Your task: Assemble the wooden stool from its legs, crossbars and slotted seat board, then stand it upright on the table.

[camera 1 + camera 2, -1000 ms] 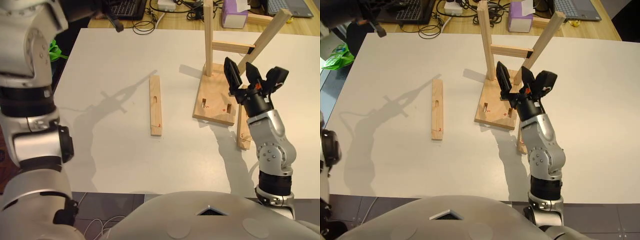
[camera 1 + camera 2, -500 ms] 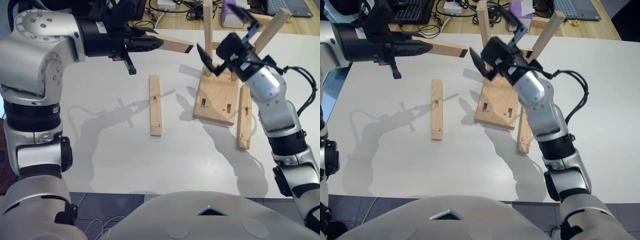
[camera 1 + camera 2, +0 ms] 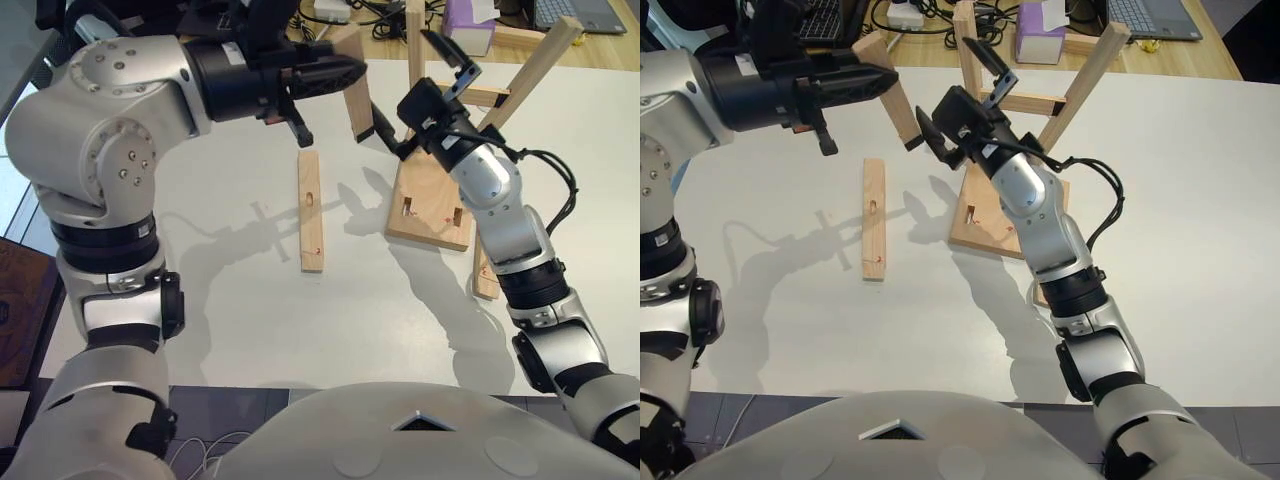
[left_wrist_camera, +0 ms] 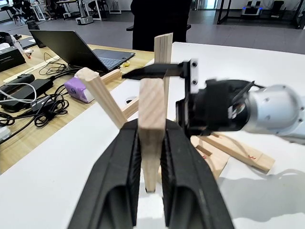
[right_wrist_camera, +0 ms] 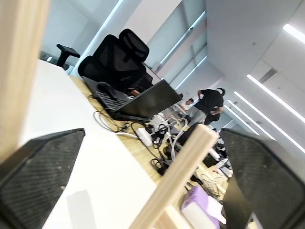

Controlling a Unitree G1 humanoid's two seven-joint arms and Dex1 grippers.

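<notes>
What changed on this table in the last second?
The left gripper, shut on a wooden leg, swung in from the left toward the seat board, tipping the leg's end downward. The right gripper, open, swung left from well above the board to meet the leg. The seat board and the loose slotted bar stayed put.

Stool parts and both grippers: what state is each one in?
Left gripper: shut on a leg, raised.
Right gripper: open, by that leg's end.
Seat board: flat, two legs standing in it.
Crossbar: joining those legs.
Slotted piece: lying flat, loose.
Piece beside board: lying flat.
</notes>
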